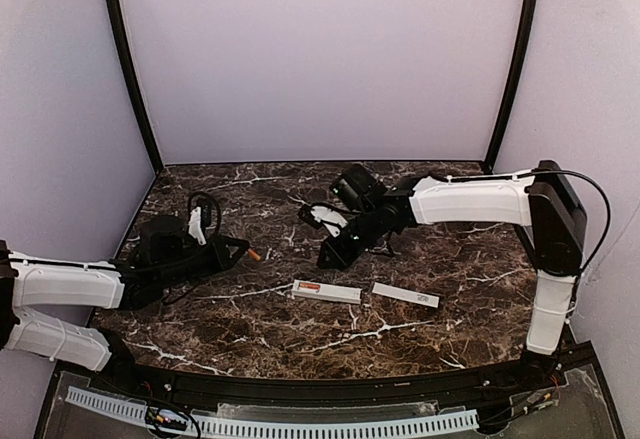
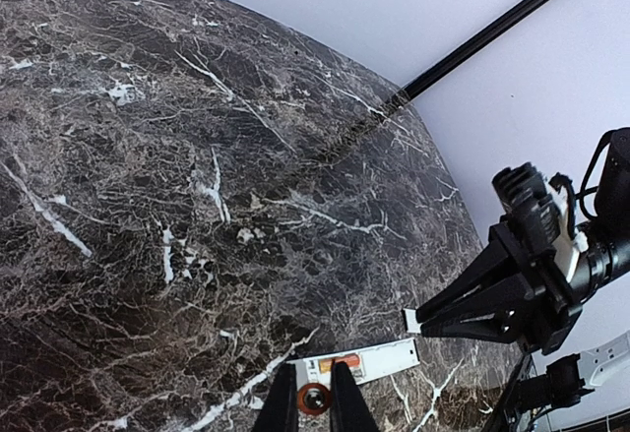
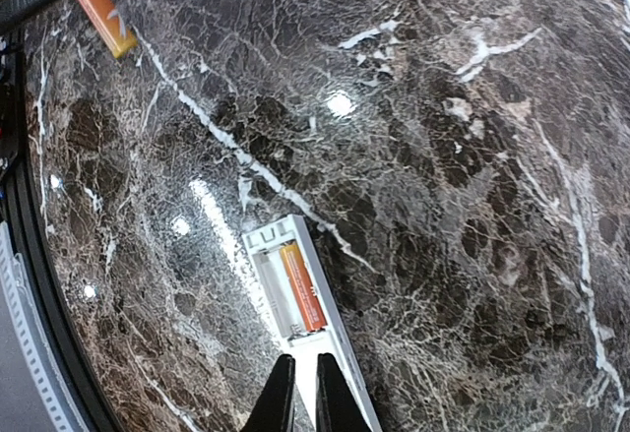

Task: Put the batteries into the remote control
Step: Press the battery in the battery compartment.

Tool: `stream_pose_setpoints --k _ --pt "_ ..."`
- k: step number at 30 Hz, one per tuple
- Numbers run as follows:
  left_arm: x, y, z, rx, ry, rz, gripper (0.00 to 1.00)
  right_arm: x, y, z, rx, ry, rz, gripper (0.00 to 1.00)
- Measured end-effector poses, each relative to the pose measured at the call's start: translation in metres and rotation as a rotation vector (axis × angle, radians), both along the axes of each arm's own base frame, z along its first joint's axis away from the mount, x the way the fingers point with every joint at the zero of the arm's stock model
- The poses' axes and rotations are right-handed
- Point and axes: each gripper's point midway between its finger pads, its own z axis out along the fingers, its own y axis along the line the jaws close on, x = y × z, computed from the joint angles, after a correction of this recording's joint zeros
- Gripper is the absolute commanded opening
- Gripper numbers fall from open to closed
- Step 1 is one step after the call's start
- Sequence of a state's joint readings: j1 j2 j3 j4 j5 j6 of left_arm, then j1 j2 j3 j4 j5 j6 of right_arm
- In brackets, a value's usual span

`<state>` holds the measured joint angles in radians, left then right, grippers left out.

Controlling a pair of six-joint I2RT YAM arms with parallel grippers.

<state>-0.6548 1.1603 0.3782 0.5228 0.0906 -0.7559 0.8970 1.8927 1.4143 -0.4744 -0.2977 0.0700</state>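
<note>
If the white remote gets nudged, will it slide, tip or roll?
The remote control lies flat and low, so tipping or rolling seems unlikely. The table looks glossy, so it would probably slide. The battery in its open recess might jostle loose.

The surface looks like polished stone, dark brown with white veins, and its gloss throws back bright spots of light in the right wrist view. The remote control is smooth white plastic with a dull sheen, and the cover strip beside it looks like the same plastic. The battery and the second battery wear a smooth orange wrapper, faintly shiny. The left gripper and right gripper look like matt black plastic; the arm shells are smooth white plastic. The walls are pale and matt.
</note>
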Motion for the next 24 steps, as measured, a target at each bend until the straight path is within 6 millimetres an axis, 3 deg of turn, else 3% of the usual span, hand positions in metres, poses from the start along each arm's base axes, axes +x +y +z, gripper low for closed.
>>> stream_pose_setpoints --k 5,10,24 --pt "0.000 0.001 0.006 -0.004 -0.021 0.004 0.00 -0.011 0.009 -0.024 -0.082 0.020 0.035 0.02" --pt "0.000 0.002 0.011 -0.008 -0.035 0.005 0.00 -0.018 0.007 -0.046 -0.161 0.035 0.048 0.00" --pt "0.001 0.004 0.015 -0.009 -0.049 0.014 0.00 -0.014 0.006 -0.054 -0.223 0.001 0.065 0.02"
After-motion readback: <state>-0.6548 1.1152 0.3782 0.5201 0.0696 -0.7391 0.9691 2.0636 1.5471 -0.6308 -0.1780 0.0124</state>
